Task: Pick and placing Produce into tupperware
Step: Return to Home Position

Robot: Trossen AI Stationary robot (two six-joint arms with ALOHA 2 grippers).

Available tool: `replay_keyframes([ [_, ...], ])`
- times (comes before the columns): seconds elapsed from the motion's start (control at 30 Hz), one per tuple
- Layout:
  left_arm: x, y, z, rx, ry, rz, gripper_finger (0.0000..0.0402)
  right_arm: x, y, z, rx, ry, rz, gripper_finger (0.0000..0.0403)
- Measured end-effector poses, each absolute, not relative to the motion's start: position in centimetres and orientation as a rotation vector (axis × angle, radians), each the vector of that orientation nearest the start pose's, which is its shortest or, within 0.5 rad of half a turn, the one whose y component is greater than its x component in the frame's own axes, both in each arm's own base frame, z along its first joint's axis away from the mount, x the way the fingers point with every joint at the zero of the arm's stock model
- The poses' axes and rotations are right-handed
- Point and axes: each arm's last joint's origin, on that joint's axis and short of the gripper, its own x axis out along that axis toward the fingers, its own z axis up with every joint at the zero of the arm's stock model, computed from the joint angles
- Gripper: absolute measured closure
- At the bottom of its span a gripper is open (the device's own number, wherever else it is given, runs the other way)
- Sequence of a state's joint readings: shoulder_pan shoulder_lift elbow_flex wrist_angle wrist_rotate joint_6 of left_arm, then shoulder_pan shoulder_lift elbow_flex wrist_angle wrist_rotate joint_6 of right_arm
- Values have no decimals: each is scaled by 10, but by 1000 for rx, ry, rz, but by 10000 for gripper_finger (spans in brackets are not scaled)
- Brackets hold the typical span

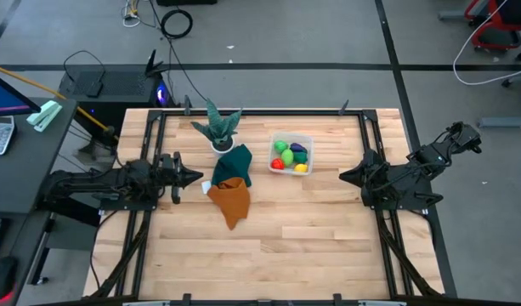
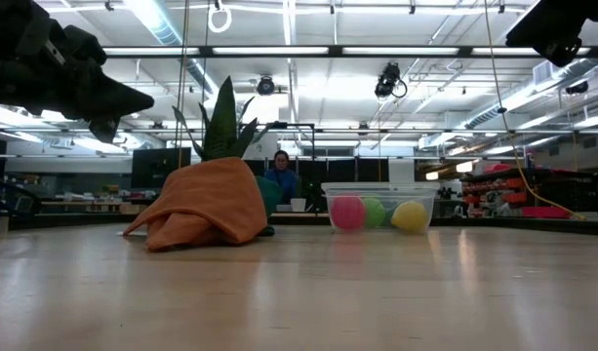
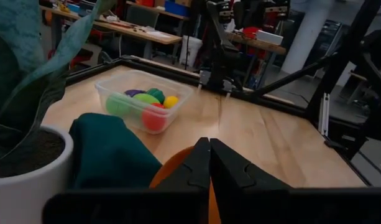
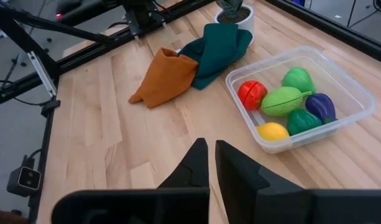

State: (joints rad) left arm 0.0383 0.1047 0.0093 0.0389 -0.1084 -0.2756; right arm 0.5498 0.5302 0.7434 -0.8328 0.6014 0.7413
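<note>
Clear plastic tupperware (image 4: 274,59) holds the produce (image 4: 283,99), red tomato (image 4: 252,93) included. My left gripper (image 3: 209,149) and right gripper (image 4: 210,149) sit well apart either side of it, both clenched on nothing. I judge I'm homing; next, settle both arms.

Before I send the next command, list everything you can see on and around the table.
table: one, light wood, under both arms
box: one, clear plastic, on the table beside the cloths
toy produce: six, red, yellow, purple and three green, all in the box
teal cloth: one, against the plant pot
orange cloth: one, overlapping the teal cloth
plant: one, teal leaves, white pot, near the table's far edge
person: one, in the room beyond the table
left gripper: dark, shut, empty, beside the cloths
right gripper: dark, empty, on the box's other side
</note>
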Motion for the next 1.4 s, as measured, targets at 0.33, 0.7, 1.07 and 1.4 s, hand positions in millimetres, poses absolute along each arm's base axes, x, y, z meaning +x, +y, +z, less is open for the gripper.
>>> replay_keyframes([
  [0.33, 103, 7, 162, -267, 35, 156, 388, 74, 23, 301, 335, 359, -277, 403],
  [0.7, 103, 7, 163, -274, 21, 157, 367, 36, 2, 311, 385, 129, -136, 403],
  [1.07, 103, 7, 164, -275, 13, 156, 378, 70, 24, 255, 326, 31, -24, 403],
  [1.4, 103, 7, 164, -275, 10, 154, 368, 74, 19, 226, 313, -37, -2, 403],
])
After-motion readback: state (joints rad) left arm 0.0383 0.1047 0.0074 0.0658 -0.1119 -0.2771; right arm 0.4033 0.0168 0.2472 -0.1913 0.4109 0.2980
